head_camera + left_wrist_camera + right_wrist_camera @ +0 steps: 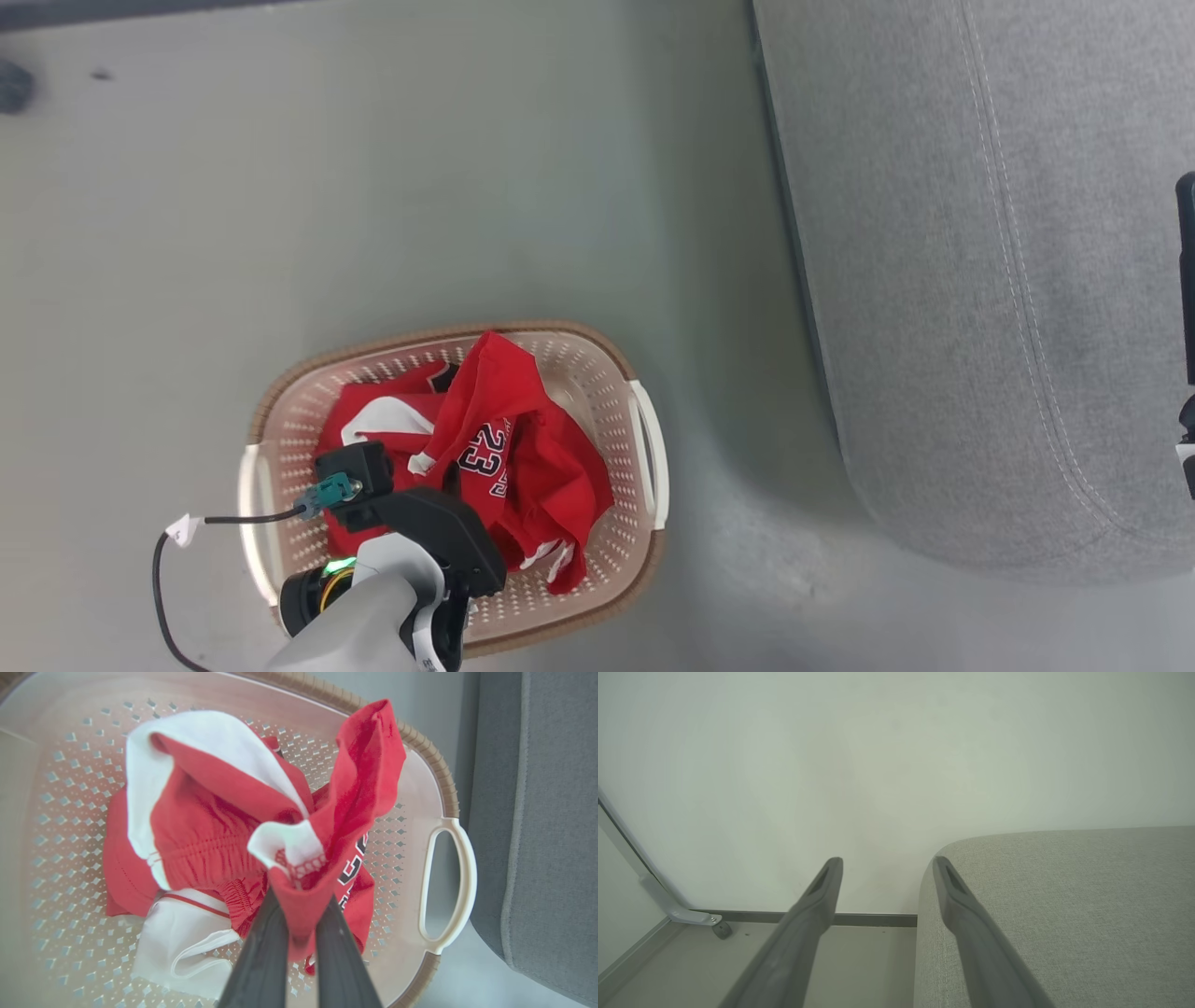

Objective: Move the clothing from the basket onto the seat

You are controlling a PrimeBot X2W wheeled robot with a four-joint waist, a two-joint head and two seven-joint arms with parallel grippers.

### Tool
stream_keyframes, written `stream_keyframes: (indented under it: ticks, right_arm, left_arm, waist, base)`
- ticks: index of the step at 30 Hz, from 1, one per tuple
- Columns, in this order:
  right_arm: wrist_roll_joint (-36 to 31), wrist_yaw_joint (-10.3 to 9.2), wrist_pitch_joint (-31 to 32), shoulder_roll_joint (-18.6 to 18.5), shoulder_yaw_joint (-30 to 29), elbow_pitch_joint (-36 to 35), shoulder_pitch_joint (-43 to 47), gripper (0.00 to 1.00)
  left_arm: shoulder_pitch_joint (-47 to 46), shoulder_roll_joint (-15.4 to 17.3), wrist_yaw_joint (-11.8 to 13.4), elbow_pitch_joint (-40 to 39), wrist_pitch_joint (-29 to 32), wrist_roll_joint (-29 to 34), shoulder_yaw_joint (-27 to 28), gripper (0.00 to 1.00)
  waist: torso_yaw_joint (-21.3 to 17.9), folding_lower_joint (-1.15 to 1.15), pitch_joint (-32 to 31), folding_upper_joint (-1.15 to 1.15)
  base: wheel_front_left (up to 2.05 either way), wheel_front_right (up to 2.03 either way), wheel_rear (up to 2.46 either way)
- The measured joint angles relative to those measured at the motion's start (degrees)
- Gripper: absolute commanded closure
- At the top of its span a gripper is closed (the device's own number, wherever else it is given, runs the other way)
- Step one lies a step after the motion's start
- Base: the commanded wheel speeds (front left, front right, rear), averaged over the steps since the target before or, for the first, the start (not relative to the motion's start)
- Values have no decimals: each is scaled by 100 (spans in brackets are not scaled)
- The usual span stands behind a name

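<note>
Clothing [201, 826] bunched in basket [441, 779], one fold clamped by left claw [301, 907]; right claw [887, 863] apart.

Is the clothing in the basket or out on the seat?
In. The clothing lies bunched inside the basket, one fold pinched by the shut left gripper; none on the visible seat.
</note>
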Motion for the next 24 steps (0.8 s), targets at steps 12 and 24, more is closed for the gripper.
stream_keyframes:
  ticks: [12, 24]
  right_arm:
    - [-286, 0, 0, 291, 202, 552, 183, 0]
    - [-600, 0, 1, 599, 357, 961, 539, 0]
  left_arm:
    - [214, -35, 0, -75, 0, 635, 420, 100]
    - [387, -60, 0, -237, 0, 1769, 935, 100]
  waist:
    - [407, 0, -829, 0]
    - [703, 0, -1679, 0]
  base:
    - [0, 0, 0]
    - [0, 0, 0]
